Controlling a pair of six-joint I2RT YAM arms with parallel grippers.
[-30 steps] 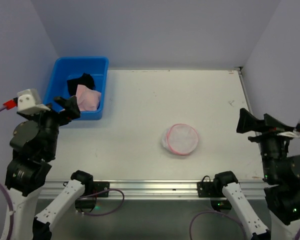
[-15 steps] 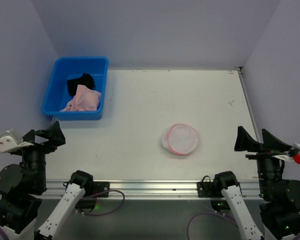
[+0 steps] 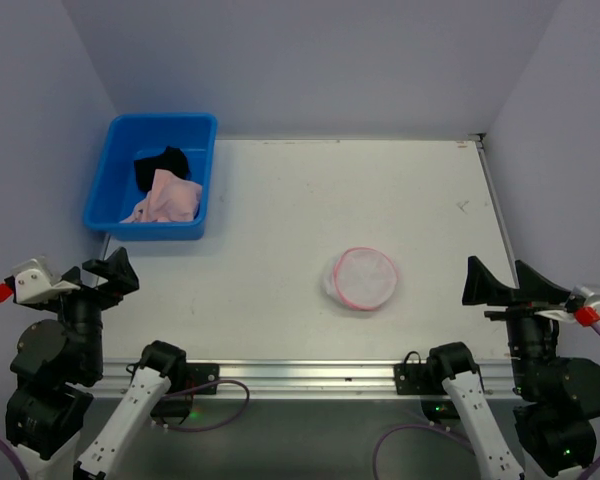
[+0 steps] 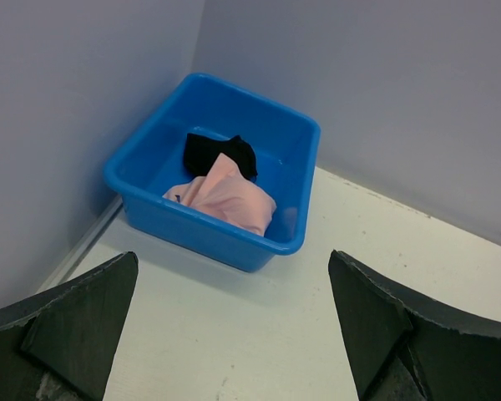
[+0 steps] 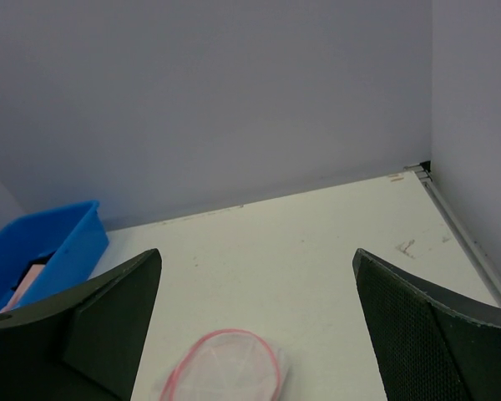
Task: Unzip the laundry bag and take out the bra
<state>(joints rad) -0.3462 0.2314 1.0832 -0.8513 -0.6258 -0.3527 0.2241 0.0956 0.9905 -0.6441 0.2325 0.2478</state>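
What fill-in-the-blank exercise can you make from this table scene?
1. The round mesh laundry bag has ____ trim around its rim.
2. The pink cloth and the black cloth lie in a bin coloured ____.
3. The left arm's fingers and the right arm's fingers both stand ____, holding nothing.
4. On the table, the laundry bag lies nearer the ____ arm.
Missing words: pink; blue; open; right.
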